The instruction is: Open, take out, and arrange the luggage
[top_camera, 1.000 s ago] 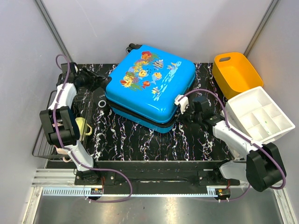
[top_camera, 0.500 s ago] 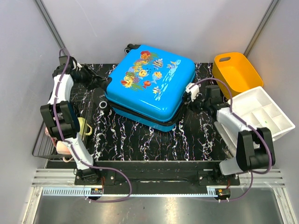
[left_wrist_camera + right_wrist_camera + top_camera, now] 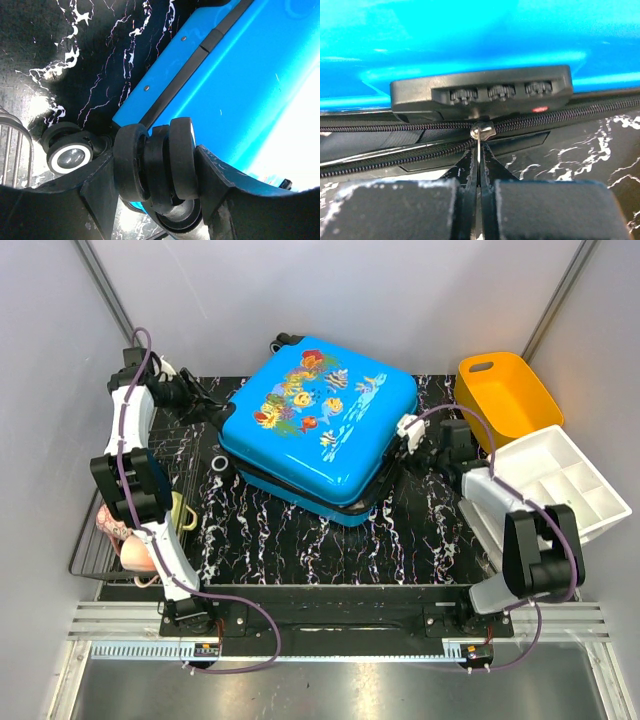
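Observation:
The bright-blue luggage with its fish print lies flat, lid up, on the black marbled table. At its front left corner my left gripper is shut on one black double wheel, a finger pressing each side. At the suitcase's right side my right gripper is shut on the thin metal zip pull. The slider sits right under the black combination lock. To the slider's left the zip band is parted, and the lid stands slightly off the base along the front edge.
An orange bin stands at the back right, with a white compartment organiser in front of it. A wire rack with a yellow item lies at the left edge. Another of the suitcase's wheels shows beside the suitcase's left corner.
My right gripper has drawn the zip pull from the front right corner along the right side toward the back. My left gripper stayed put on the wheel; the suitcase shifted slightly.

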You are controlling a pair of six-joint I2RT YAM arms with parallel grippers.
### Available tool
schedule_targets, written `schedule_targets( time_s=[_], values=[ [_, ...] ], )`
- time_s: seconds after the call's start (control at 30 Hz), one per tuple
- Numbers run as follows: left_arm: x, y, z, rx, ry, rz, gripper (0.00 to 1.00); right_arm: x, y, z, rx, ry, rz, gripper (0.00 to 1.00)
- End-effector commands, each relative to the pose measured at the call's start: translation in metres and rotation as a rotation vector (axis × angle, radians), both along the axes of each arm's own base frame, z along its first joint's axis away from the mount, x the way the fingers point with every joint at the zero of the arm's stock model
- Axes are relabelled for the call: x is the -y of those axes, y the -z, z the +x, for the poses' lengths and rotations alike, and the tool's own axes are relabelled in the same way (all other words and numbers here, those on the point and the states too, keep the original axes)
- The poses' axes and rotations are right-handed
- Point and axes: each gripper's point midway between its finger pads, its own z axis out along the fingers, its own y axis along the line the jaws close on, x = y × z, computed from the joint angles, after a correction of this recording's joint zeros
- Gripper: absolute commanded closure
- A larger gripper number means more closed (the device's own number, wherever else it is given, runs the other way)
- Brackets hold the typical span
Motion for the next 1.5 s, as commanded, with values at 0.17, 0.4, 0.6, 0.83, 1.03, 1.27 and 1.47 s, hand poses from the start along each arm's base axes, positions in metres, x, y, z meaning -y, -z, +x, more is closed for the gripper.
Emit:
schedule_targets(
  time_s=[0.17,0.4,0.6,0.83,1.03,1.27,1.47],
  values=[
    [-0.012,-0.008,0.009,0.191,0.17,0.137,1.0,-0.108,-0.029,-0.096,0.007,-0.216,0.153,1.0],
    [-0.017,0.007,0.013,0.174,0.217,0.169,1.0,-0.096,-0.04,-0.1,0.025,-0.105,0.108,1.0],
    [-0.023,0.03,0.018,0.136,0.228,0.186,1.0,-0.037,-0.041,-0.07,0.026,-0.036,0.038,1.0],
    [-0.031,0.035,0.027,0.142,0.227,0.228,1.0,0.004,-0.048,-0.029,0.065,0.047,-0.004,1.0],
    [-0.034,0.038,0.029,0.138,0.233,0.24,1.0,0.035,-0.059,0.025,0.098,0.187,0.028,1.0],
    [-0.036,0.041,0.033,0.139,0.232,0.252,1.0,0.062,-0.074,0.064,0.233,0.229,0.032,1.0],
    [-0.038,0.045,0.033,0.127,0.233,0.258,1.0,0.081,-0.077,0.11,0.304,0.216,0.083,1.0]
  ],
)
